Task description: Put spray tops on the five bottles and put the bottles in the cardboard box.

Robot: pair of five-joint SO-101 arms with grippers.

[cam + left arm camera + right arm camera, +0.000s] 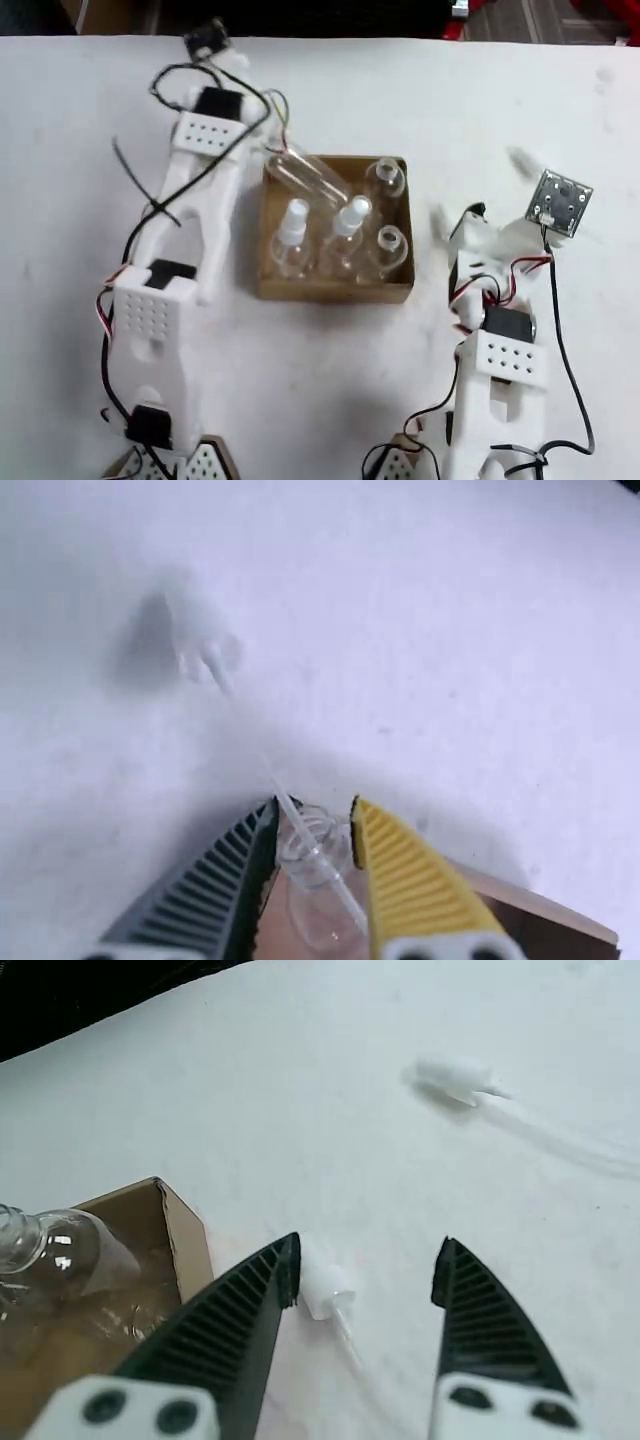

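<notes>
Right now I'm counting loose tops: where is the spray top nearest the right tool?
The spray top lies on the table beneath the right tool's open fingers, just right of the cardboard box as the high view shows it.

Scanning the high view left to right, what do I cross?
Left arm → cardboard box → right arm. The tilted bottle in the left pincer overlaps the box, so I skip it.
</notes>
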